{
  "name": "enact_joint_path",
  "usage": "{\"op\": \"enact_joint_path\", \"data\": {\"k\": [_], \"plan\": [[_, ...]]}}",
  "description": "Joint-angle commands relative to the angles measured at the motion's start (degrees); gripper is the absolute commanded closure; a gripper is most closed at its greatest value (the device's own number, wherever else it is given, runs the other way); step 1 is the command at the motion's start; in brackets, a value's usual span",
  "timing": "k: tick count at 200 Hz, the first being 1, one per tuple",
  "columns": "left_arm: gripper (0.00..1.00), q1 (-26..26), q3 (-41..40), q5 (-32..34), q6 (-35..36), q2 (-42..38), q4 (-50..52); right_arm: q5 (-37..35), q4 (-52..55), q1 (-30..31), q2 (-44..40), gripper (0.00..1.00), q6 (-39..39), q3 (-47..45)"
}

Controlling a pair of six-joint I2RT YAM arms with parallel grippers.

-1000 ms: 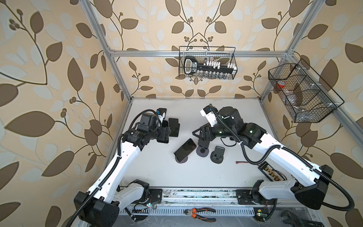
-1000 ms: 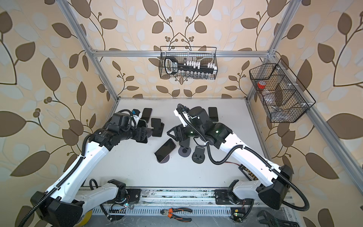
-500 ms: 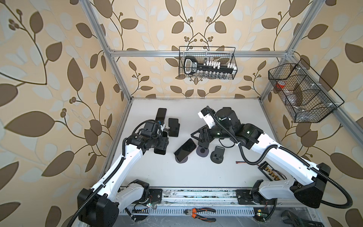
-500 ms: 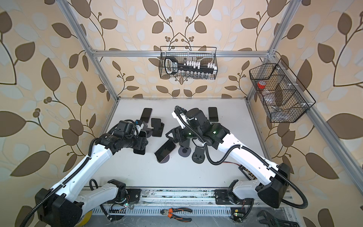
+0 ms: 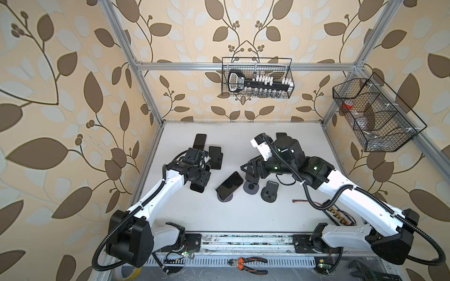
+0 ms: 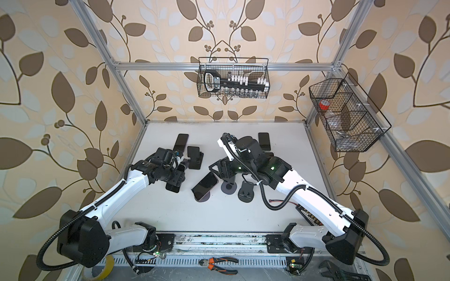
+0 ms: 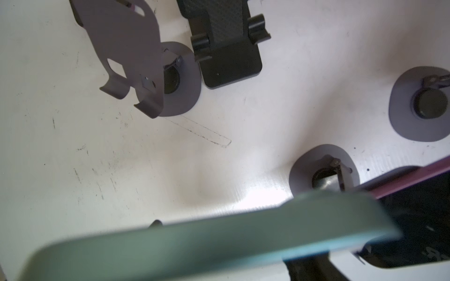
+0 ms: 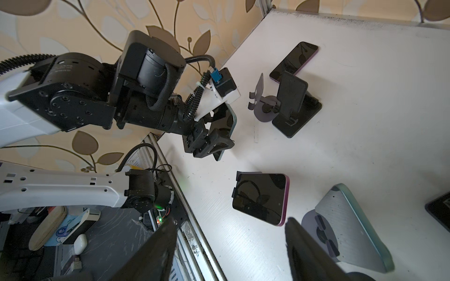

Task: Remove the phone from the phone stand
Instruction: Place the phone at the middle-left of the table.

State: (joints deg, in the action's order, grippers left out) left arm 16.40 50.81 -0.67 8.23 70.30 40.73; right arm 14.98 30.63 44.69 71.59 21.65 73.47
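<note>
Left hand (image 8: 218, 143) clamped on teal phone (image 8: 230, 119); right hand (image 5: 249, 174) half-open, empty.

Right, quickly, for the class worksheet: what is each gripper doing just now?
The left gripper is shut on a teal-edged phone.
The right gripper is open, holding nothing.

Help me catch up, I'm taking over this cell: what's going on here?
The left gripper is shut on a teal-edged phone, holding it clear of any stand, not far from an empty stand. The right gripper, jaws open, hovers by a second phone that leans on a second stand. A purple phone in the middle sits on a third stand, untouched.
</note>
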Motion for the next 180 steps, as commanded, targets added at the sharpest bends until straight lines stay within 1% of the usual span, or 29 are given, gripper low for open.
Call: {"op": "enact_joint_path", "data": {"k": [1, 37, 82, 118, 122, 136, 180], "plan": [[0.40, -0.63, -1.57, 1.88, 2.77, 0.24, -2.43, -0.66, -0.18, 0.40, -0.93, 0.29, 0.25, -1.36], [0.40, -0.66, -3.15, 1.54, 2.33, 4.38, -4.49, -0.83, -0.05, 0.34, -1.36, 0.29, 0.44, -1.14], [0.40, -0.67, -2.47, 1.40, 1.63, 10.26, -5.92, -1.05, 0.30, 0.37, -1.20, 0.29, 0.51, -1.38], [0.39, -0.92, -1.72, 2.32, 1.93, 11.87, -5.91, -0.99, 0.30, 0.35, -0.52, 0.29, 0.51, -1.30], [0.39, -0.98, -1.68, 2.49, 2.08, 13.71, -5.89, -0.92, 0.30, 0.38, -0.41, 0.29, 0.50, -1.18], [0.38, -1.26, -1.33, 2.86, 2.23, 14.89, -5.66, -0.62, 0.31, 0.32, -0.21, 0.29, 0.52, -1.05], [0.37, -2.41, -0.19, 1.86, 2.19, 16.43, -5.48, -0.82, 0.30, 0.38, 0.04, 0.29, 0.50, -0.89]]}}
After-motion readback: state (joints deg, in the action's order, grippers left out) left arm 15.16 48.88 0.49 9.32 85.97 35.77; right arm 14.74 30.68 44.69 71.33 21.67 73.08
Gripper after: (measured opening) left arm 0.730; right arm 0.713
